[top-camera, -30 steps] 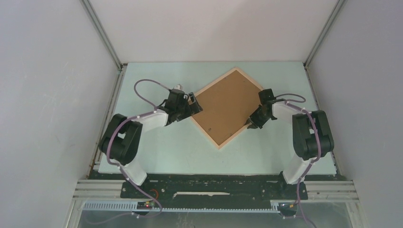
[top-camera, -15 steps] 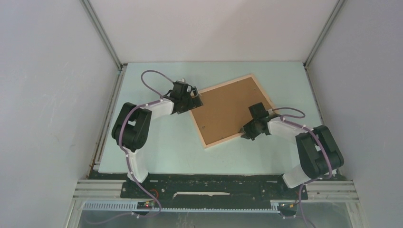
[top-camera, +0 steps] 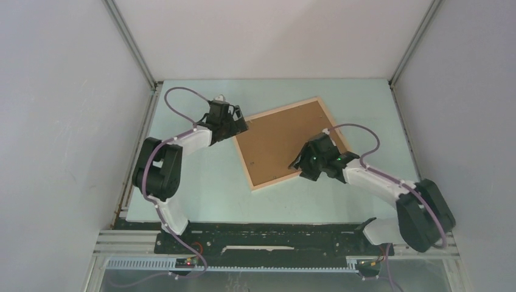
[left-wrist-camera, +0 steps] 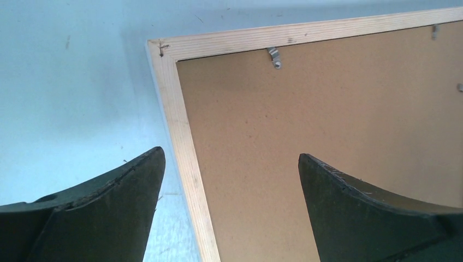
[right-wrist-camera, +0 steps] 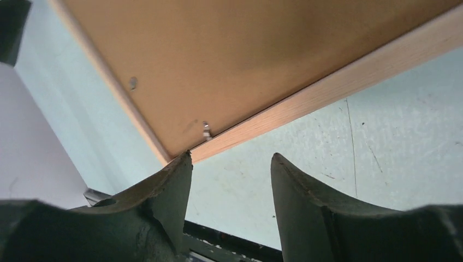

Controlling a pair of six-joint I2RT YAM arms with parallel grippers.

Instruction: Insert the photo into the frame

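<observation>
Top external: the large light-wood picture frame (top-camera: 243, 162) lies back-up and skewed on the pale green table (top-camera: 201, 188), toward its far edge. The plain brown backing board (top-camera: 277, 146) is seated inside. The left gripper (top-camera: 238, 125) hovers at the frame's far-left corner, the right gripper (top-camera: 299, 165) at its near rim.

Left wrist: jaws wide, straddling the rim, holding nothing.

Right wrist: jaws partly apart, empty, beside the near rim.

The photo shows nowhere; I cannot tell whether it already lies under the board.

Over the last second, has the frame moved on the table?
Yes. The frame has turned clockwise in the top view; its far corner swung right, away from the far edge of the table, its near corner left.
</observation>
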